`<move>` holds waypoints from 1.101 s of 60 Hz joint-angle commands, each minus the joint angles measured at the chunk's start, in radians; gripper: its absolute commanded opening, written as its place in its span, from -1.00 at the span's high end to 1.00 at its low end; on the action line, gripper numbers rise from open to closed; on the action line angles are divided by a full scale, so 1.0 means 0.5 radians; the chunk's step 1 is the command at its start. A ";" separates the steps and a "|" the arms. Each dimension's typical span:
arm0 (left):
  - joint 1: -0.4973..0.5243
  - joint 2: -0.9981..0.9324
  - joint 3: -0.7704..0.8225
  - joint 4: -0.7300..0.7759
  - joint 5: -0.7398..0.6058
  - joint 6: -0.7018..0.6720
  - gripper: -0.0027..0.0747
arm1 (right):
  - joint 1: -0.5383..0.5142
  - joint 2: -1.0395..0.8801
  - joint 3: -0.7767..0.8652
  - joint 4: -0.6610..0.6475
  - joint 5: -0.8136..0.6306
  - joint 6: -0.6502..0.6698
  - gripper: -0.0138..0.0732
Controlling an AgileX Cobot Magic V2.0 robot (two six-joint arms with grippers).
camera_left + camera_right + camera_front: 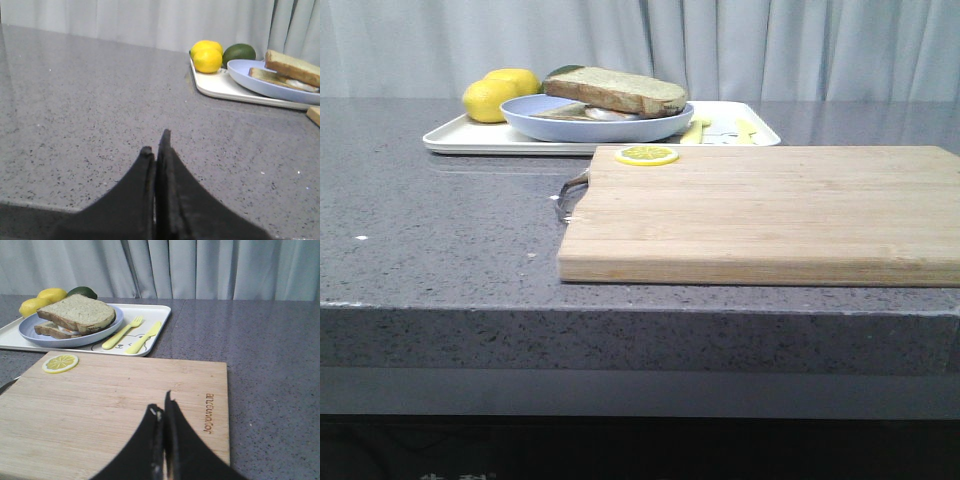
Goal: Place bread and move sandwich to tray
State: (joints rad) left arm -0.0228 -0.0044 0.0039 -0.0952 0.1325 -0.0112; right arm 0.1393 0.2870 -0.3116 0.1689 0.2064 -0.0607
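Observation:
The sandwich [615, 92] lies on a round pale blue plate [595, 127], and the plate stands on the white tray [470, 138] at the back of the table. Its top slice of bread [80, 312] is plain, with a bit of white egg showing under it. My left gripper [156, 142] is shut with nothing in it, low over the bare grey table, well short of the tray [220, 87]. Over the wooden cutting board [110, 400] my right gripper [161, 402] is shut and holds nothing. Neither gripper shows in the front view.
A lemon slice [646, 155] lies on the cutting board's [760, 210] far left corner. On the tray are two lemons [490, 100], a dark green avocado [239, 52], and a yellow fork [122, 332] and knife [144, 337]. A grey curtain hangs behind.

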 commanded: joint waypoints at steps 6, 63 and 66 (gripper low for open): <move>0.004 -0.046 0.021 -0.020 -0.173 -0.015 0.98 | -0.011 0.015 -0.055 0.003 -0.168 -0.007 0.85; 0.004 -0.046 0.021 -0.020 -0.173 -0.015 0.98 | -0.011 0.015 -0.008 -0.034 -0.196 -0.007 0.85; 0.004 -0.046 0.021 -0.020 -0.173 -0.015 0.98 | -0.011 0.012 0.024 -0.038 -0.201 -0.007 0.85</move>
State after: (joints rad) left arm -0.0228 -0.0044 0.0039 -0.0970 0.1325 -0.0112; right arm 0.1393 0.2870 -0.2911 0.1651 0.1940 -0.0607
